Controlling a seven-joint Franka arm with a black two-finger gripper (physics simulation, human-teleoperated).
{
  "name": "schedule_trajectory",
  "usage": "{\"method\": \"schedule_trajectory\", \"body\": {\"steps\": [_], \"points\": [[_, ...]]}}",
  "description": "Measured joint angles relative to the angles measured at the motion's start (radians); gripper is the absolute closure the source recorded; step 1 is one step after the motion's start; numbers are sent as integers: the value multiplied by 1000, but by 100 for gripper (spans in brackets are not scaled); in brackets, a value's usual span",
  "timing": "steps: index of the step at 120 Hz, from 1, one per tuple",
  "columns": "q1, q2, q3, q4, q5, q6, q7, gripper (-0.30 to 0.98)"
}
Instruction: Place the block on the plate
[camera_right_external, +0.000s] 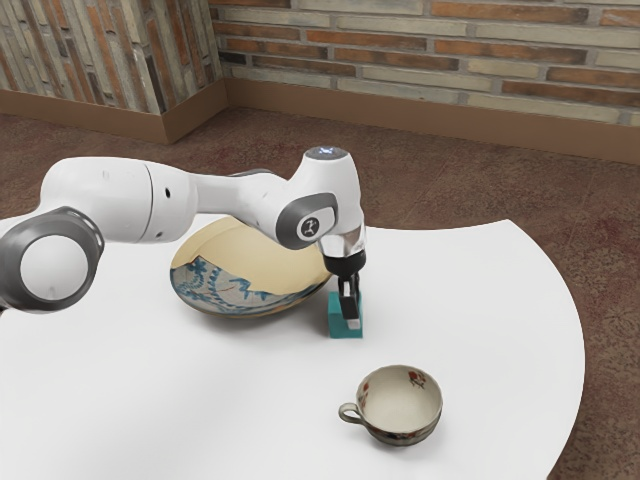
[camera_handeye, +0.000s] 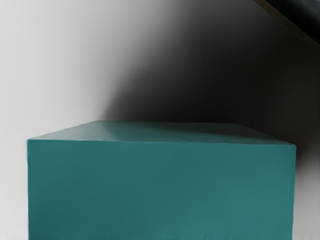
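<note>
So the teal block (camera_right_external: 335, 319) is a plain boxy thing, upright, just beside the plate (camera_right_external: 255, 258). That one's big, round, cream and blue-patterned, right on the white table (camera_right_external: 250, 400).

The rounded white arm (camera_right_external: 105, 198) has grey joint rings (camera_right_external: 94, 248) and a black pincer (camera_right_external: 351, 316).

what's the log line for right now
gripper at block | block beside plate, not on it | hold: can't tell | cup upright on table

White, curved-edged table (camera_right_external: 250, 400) bearing a blue-patterned plate (camera_right_external: 245, 262), teal block (camera_right_external: 336, 326) and handled cup (camera_right_external: 402, 402), all apart.
</note>
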Motion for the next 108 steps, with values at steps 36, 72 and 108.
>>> {"method": "schedule_trajectory", "body": {"steps": [36,72,108], "points": [[-7,-15,-1,0,-3,-6,4,28],[-51,-91,-17,5,-7,-65,2,29],[-13,-48,-28,225,25,-227,50,29]]}}
